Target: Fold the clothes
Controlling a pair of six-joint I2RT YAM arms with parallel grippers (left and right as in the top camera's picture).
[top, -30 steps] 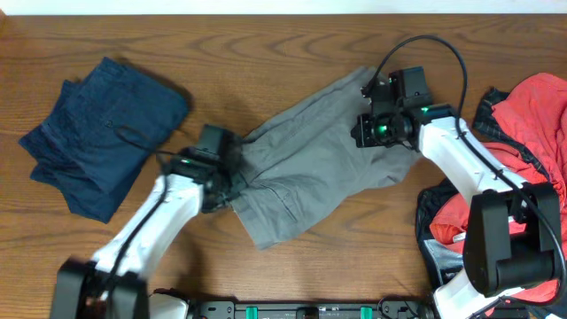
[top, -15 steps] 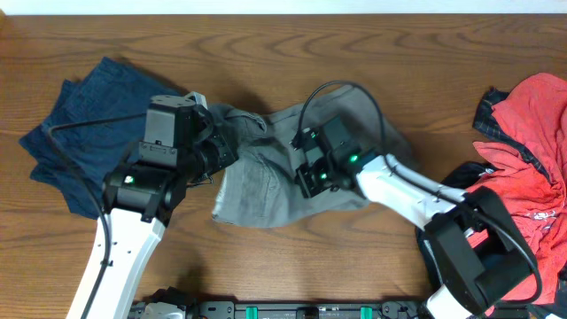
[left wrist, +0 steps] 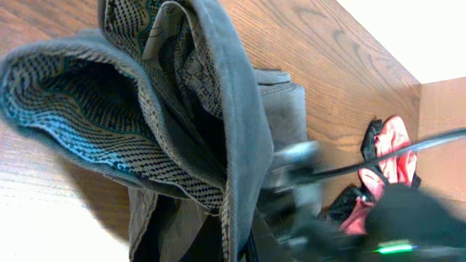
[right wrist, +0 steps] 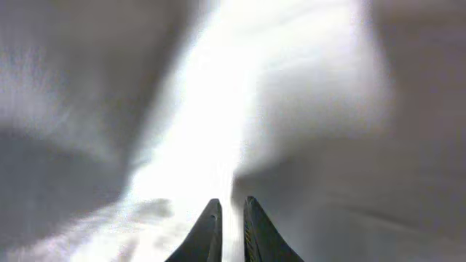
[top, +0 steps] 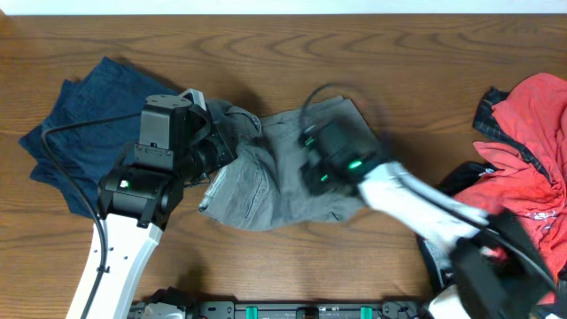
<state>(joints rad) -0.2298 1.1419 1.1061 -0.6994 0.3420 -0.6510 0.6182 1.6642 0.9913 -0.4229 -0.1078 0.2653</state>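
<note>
Left pincer [top: 211, 149] gripped the one grey shorts [top: 279, 188] by a raised edge; right pincer [right wrist: 229, 227], blurred, sat nearly closed, hold unclear. One navy shorts [top: 89, 142] lay left of them, one red-black heap [top: 523, 146] right.

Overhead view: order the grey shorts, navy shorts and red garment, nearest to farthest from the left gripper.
1. grey shorts, held by the left gripper, centre.
2. navy shorts, just to its left.
3. red garment, far right edge.
</note>
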